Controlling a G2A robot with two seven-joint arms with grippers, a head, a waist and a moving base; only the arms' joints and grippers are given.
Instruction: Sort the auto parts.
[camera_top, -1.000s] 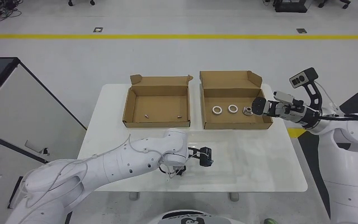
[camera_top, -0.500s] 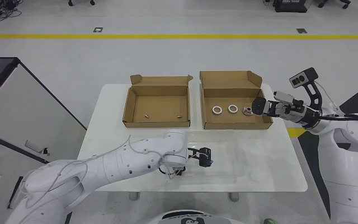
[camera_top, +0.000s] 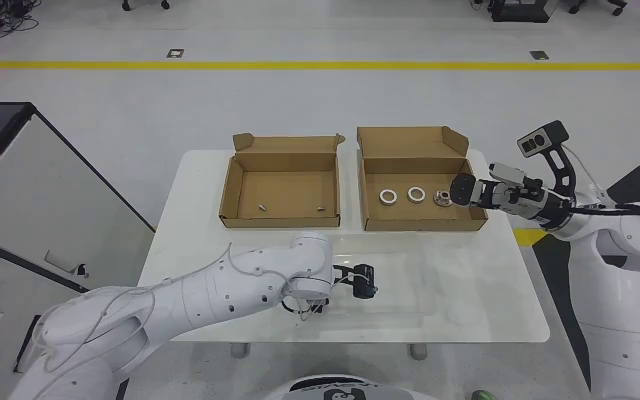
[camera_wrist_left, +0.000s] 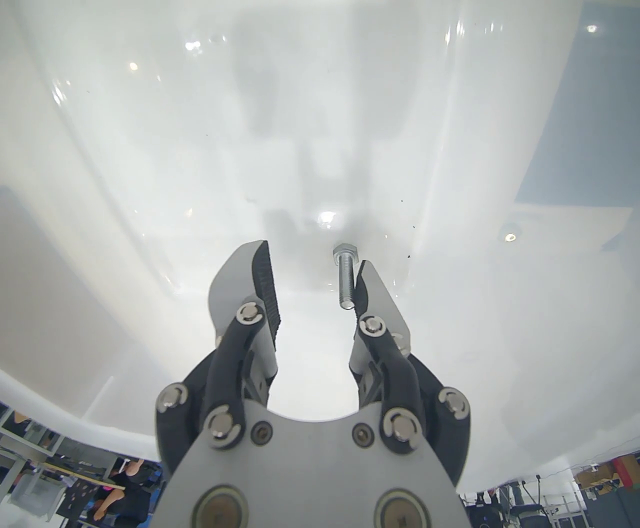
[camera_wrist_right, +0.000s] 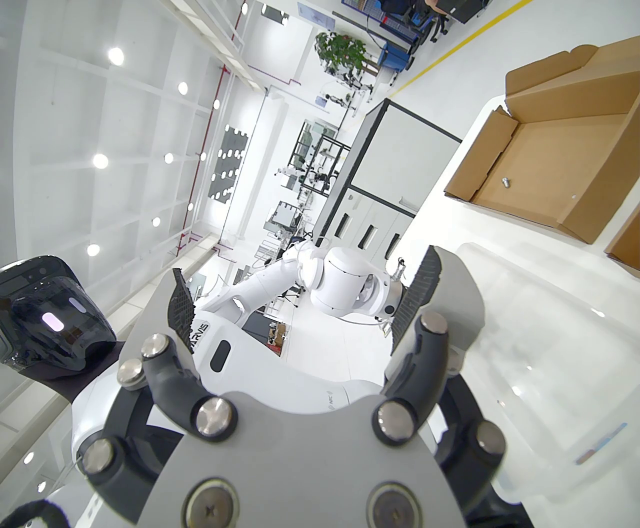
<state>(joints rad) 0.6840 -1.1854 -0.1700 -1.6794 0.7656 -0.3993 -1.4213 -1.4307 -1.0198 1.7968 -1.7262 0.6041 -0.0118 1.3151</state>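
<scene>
The left claw (camera_wrist_left: 312, 265), lower centre of the top view, stands open over the bench (camera_top: 500, 300) with the bolt (camera_wrist_left: 346, 277) lying between its fingers, touching one. The claw should be centred on the shank before closing, so the bolt does not roll aside. The right claw (camera_wrist_right: 305, 275), also open, hangs at the right box (camera_top: 410, 145); since the earlier frames the left claw has crept slightly leftward.

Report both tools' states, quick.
Left tool: open, bolt lying by one finger, not gripped.
Right tool: open, empty.
</scene>
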